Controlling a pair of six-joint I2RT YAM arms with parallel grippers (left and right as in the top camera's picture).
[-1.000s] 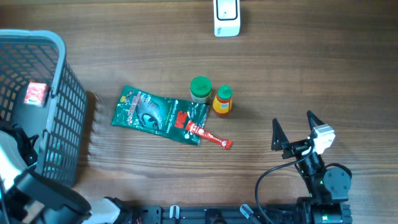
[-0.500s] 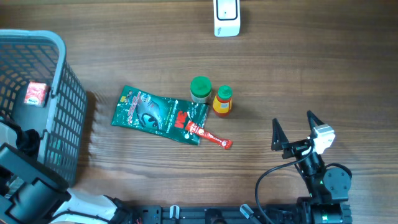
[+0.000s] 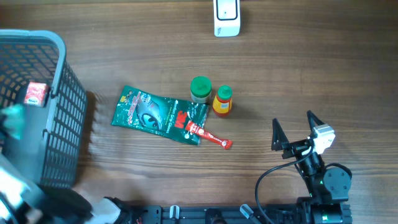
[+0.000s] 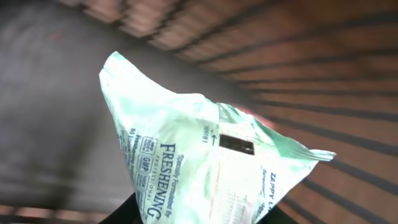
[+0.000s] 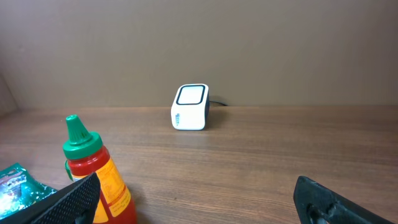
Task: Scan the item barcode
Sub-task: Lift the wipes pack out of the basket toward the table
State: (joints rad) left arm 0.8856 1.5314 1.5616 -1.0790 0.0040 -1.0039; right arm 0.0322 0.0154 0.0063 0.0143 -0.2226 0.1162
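Observation:
In the left wrist view a pale green pouch (image 4: pixel 205 162) with dark print fills the frame, held up clear of the basket's wall. My left gripper (image 4: pixel 199 216) is closing on its lower edge, with a dark finger on each side. From overhead the left arm is a blur inside the grey basket (image 3: pixel 62 93); a teal smear (image 3: pixel 12 121) there may be the pouch. The white barcode scanner (image 3: pixel 226 17) stands at the table's far edge and faces the right wrist camera (image 5: pixel 189 107). My right gripper (image 3: pixel 292 127) rests open at the front right, holding nothing.
A dark green bag (image 3: pixel 158 115), a green-lidded jar (image 3: pixel 200 89), a red sauce bottle (image 3: pixel 222 101) and a red tube (image 3: pixel 208 135) lie mid-table. A small red box (image 3: pixel 36 93) sits in the basket. The bottle (image 5: pixel 93 168) stands close to my right gripper's left finger.
The left arm has shifted inside the basket and is now motion-blurred; its jaws are closing on the pouch. The right arm and the table items have not moved.

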